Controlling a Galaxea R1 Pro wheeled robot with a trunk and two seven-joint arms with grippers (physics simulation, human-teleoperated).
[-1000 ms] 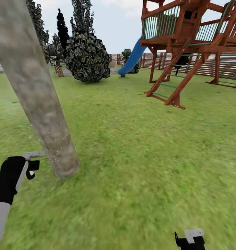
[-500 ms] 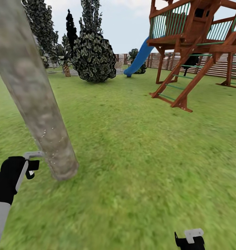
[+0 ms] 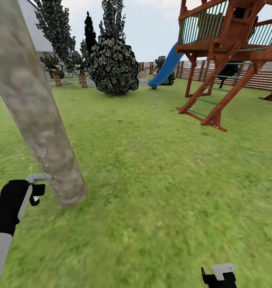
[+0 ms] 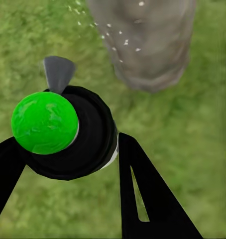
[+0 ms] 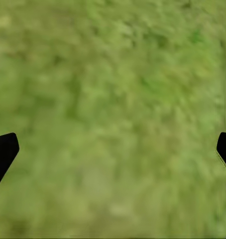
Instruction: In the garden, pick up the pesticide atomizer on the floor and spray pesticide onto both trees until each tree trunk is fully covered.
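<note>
Mist of white specks [image 3: 46, 158] flecks the foot of the near-left tree trunk [image 3: 36, 116] as I spray it in the garden. My left tool [image 4: 68, 149] is clamped on the pesticide atomizer [image 4: 63, 132], held low just beside the trunk's base; seen from my wrist it is a dark rounded body with a glossy green cap and a grey nozzle aimed at the bark. My right tool [image 5: 113, 144] hangs over the grass [image 3: 164, 180] near right, fingers wide apart and holding nothing.

To do this step well, I judge the nozzle should stay facing the trunk and sweep upward, since the specks sit low. The trunk is a smooth, mottled grey-tan column with brownish blotches; the lawn is blotchy and soft-looking.
</note>
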